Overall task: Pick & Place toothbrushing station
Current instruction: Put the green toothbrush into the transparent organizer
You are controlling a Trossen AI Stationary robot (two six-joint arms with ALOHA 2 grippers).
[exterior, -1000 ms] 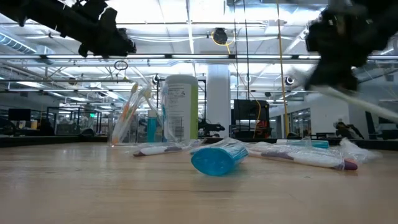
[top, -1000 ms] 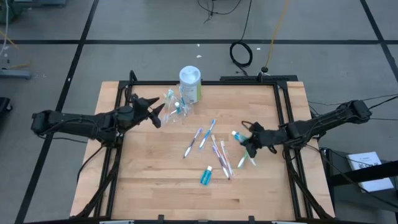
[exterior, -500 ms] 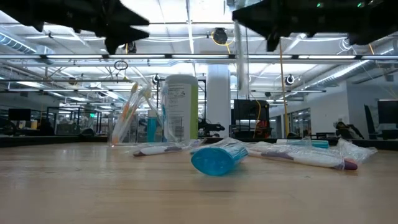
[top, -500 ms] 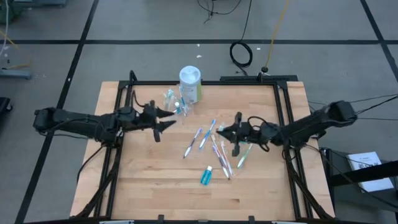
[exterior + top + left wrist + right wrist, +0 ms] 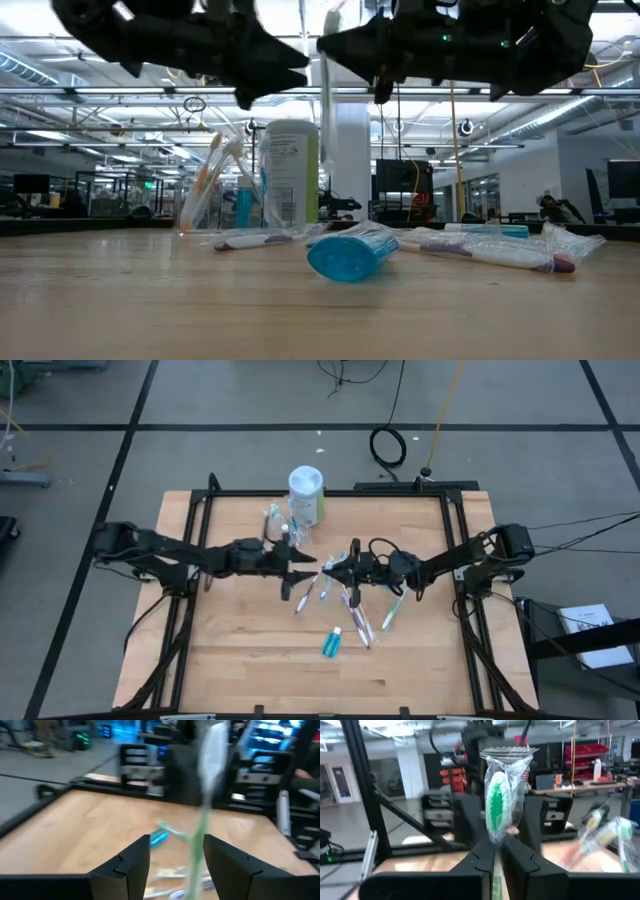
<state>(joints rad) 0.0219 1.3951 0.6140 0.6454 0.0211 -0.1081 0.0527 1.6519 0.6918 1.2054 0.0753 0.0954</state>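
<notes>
My right gripper (image 5: 333,568) (image 5: 496,851) is above the table's middle, shut on a wrapped toothbrush with a green head (image 5: 497,805). My left gripper (image 5: 300,565) (image 5: 177,840) faces it from the left, open. Its two fingers stand on either side of that toothbrush (image 5: 199,840), and no touch shows. The clear cup (image 5: 275,523) (image 5: 212,190), with a few toothbrushes in it, stands at the far side next to the canister. Several loose toothbrushes (image 5: 345,595) and a teal toothpaste tube (image 5: 331,643) (image 5: 350,255) lie on the table. My right gripper pinches the wrapped toothbrush between its two fingers on the shaft just below the head (image 5: 495,842). The fingers come level from the table's right and lie across it. The toothbrush stands upright, head up, lifted clear of the table (image 5: 325,80).
A white-capped canister with a green label (image 5: 306,495) (image 5: 290,175) stands at the far edge beside the cup. A black frame (image 5: 452,530) runs along the table's left, right and far sides. Bare wood lies toward the near edge (image 5: 250,660).
My right gripper has lifted the toothbrush from the pile at the table's right and carried it left toward the middle, turning it upright. My left gripper has gone right and a little toward the near edge, away from the cup, until it meets the right gripper.
</notes>
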